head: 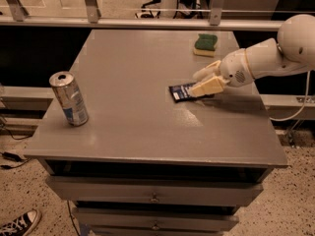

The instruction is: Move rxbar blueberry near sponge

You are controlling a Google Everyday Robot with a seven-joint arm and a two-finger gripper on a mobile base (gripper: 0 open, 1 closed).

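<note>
The rxbar blueberry (181,92) lies flat on the grey table (138,107), right of the middle, its dark blue wrapper showing white lettering. My gripper (205,79) comes in from the right and sits low over the bar's right end, hiding that end. Its two cream fingers (209,86) stand a little apart, the lower one resting over the bar, so the gripper is open. The sponge (205,44), green on top with a pale yellow base, lies at the table's far right, beyond the gripper and apart from the bar.
A silver-and-blue drink can (69,98) stands upright near the table's left front edge. A metal railing (147,23) runs behind the table. Drawers (155,196) sit under the tabletop. A sneaker (17,224) is on the floor at the lower left.
</note>
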